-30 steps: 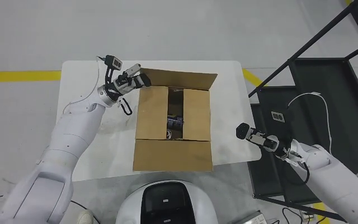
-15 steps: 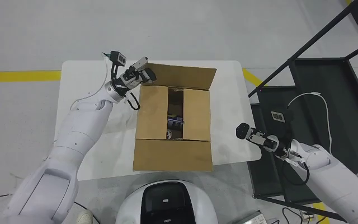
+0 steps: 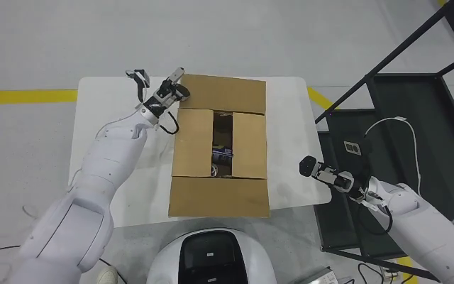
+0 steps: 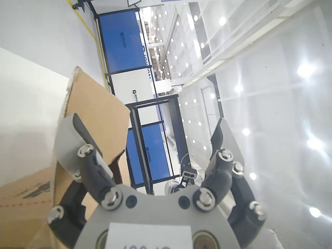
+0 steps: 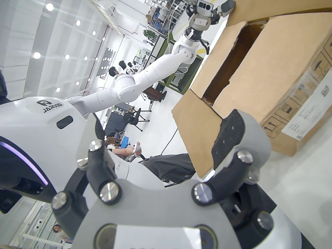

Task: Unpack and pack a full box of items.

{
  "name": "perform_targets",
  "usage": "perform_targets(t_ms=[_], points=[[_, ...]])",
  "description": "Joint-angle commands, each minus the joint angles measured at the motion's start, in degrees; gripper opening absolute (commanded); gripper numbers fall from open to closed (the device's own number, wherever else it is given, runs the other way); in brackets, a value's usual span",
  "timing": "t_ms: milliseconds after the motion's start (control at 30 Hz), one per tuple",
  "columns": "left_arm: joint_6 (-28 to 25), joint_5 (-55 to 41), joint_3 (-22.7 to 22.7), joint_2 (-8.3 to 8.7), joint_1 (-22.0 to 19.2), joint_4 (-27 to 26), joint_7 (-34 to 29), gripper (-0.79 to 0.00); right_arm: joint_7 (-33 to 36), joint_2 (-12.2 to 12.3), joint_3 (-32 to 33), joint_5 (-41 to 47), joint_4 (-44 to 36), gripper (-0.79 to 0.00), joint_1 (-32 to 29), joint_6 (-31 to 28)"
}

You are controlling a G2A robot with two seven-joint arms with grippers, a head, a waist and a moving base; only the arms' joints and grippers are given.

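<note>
**A:** What sits closest to you?

**B:** My right claw (image 3: 311, 168). It hangs just inside the right edge of the white tabletop (image 3: 106, 142), spread wide and holding nothing, apart from the box (image 3: 248, 142).

**A:** Tell me about the box.

**B:** There is one, brown corrugated cardboard and rectangular, in the middle of the tabletop. It has four flaps. The near flap (image 3: 218, 197) is folded out toward me. The left flap (image 3: 193, 142) and the right flap (image 3: 250, 160) lie almost level over the opening, with a narrow gap between them. Dark items (image 3: 223, 155) show in that gap, too shadowed to count or name. The cardboard is ragged where the flaps meet at the corners. One side wall carries a white label (image 5: 306, 115) and small black printed marks.

**A:** And beyond that?

**B:** The far flap (image 3: 223, 94) is folded back away from me. My left claw (image 3: 179, 83) is at its left corner, spread. One grey finger (image 4: 67, 141) lies against the cardboard edge and the other is out in open air. It is pinching nothing.
</note>
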Motion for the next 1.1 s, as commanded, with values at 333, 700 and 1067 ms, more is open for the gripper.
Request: perform_targets(t_ms=[333,700,1067], points=[[4.44,7.98,1.61,-1.81,-3.36,5.32,2.35,0.000,0.00,0.00,0.00,0.00,0.00,0.000,0.00,0.00],[5.89,14.17,2.14,-1.86,-4.02,7.27,2.66,0.000,0.00,0.00,0.00,0.00,0.00,0.000,0.00,0.00],[6.05,11.43,-1.18,-0.01,-3.31,7.24,-8.19,0.000,0.00,0.00,0.00,0.00,0.00,0.000,0.00,0.00]])
